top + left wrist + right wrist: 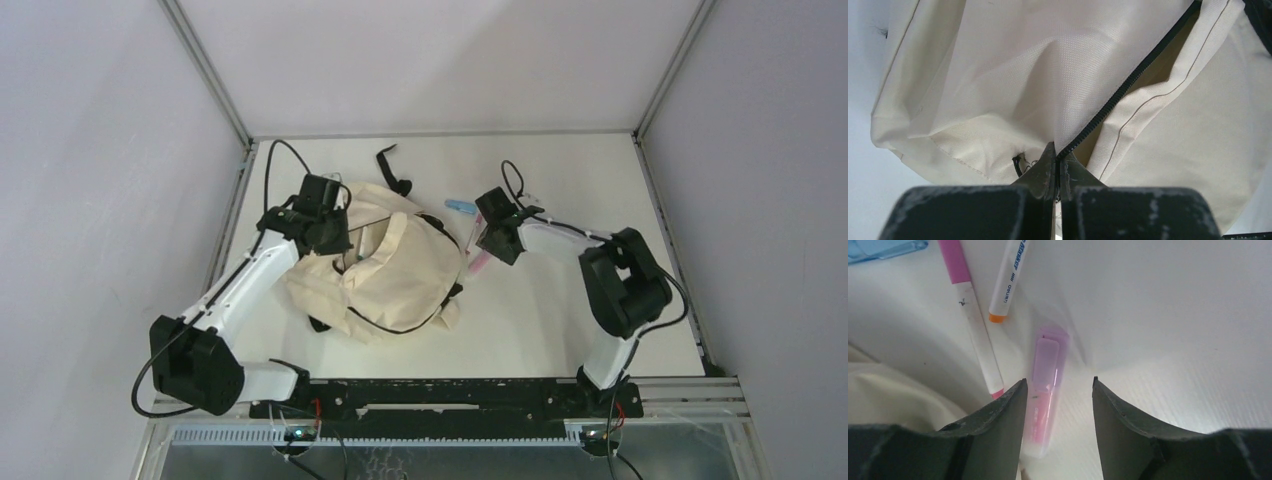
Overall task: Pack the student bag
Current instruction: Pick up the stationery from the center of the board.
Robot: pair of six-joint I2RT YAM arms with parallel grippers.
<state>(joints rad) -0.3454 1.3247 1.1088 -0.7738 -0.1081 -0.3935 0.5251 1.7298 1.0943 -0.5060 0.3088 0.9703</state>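
Cream fabric sat pinched in your left tool, clamped shut on the edge of the student bag, which lay left of centre on the worktop. Your right tool stood apart above a pink highlighter.

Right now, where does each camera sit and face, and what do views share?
Top external: above, behind the robot, looking down on the table; left arm, right arm show.
Left wrist: on the left arm, facing the student bag and its zipper; left gripper pinched shut there.
Right wrist: on the right arm, looking down at a pink highlighter between the open right gripper.
Shared: top and left wrist, the bag; top and right wrist, the highlighter.
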